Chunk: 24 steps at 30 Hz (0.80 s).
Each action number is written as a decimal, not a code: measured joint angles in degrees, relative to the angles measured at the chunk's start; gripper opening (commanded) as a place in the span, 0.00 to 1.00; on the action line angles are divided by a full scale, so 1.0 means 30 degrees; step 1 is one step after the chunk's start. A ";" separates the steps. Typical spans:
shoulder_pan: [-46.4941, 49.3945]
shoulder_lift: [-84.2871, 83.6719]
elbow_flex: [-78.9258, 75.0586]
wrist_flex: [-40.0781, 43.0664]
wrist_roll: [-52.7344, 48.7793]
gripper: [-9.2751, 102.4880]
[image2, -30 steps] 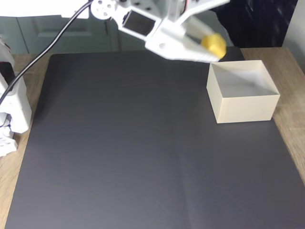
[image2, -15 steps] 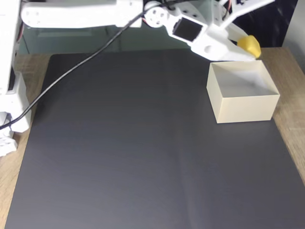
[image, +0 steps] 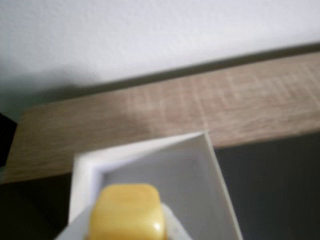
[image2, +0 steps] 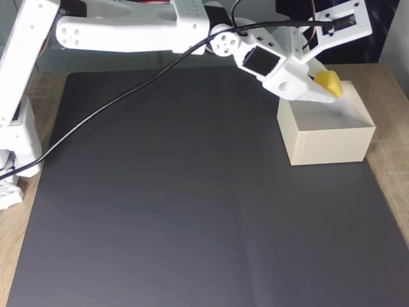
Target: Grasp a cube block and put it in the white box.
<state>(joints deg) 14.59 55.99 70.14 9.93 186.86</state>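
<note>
1. Since the earlier frames, the white plastic two-finger gripper had swung from left of the box to over its opening and dipped lower, carrying its load along.
2. Its jaws were closed on the small bright yellow cube block with rounded edges, which hung above the square cream-white box with thin walls, over the far part of the opening in the fixed view.
3. The wrist view showed the cube block above the pale inside of the white box, with a far corner of the rim ahead of it (that picture was soft, so the finer contact at the fingers could not be read).
4. Judged from this, the step in hand was the release. To do it well, the cube would be brought a little nearer the middle of the opening and lowered closer to the floor of the box before the jaws parted, so that it would not bounce out or catch the thin wall.
5. Counted: one cube block, one white box, one gripper, all over one dark grey mat on the light wooden table.
</note>
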 measured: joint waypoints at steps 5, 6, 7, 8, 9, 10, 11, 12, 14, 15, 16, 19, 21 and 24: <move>0.0059 0.0000 0.0000 -0.0234 -0.0088 0.34; 0.0117 0.0000 0.0000 -0.0234 -0.0088 0.35; 0.0205 0.0000 0.0000 -0.0234 -0.0117 0.37; 0.0293 0.0000 -0.0029 -0.0234 -0.0146 0.38; 0.0322 0.0000 -0.0059 -0.0234 -0.0205 0.38; 0.0352 0.0000 -0.0059 -0.0234 -0.0234 0.38; 0.0381 0.0000 -0.0059 -0.0234 -0.0234 0.38; 0.0381 0.0000 -0.0059 -0.0234 -0.0234 0.37; 0.0410 0.0000 -0.0059 -0.0234 -0.0234 0.37; 0.0439 0.0000 -0.0059 -0.0234 -0.0234 0.37; 0.0469 0.0000 -0.0059 -0.0234 -0.0234 0.36; 0.0469 0.0000 -0.0059 -0.0234 -0.0234 0.33; 0.0469 0.0000 -0.0059 -0.0059 -0.0234 0.28; 0.0469 0.0000 -0.0059 0.0586 -0.0234 0.20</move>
<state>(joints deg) 16.00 55.99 69.96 11.69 186.15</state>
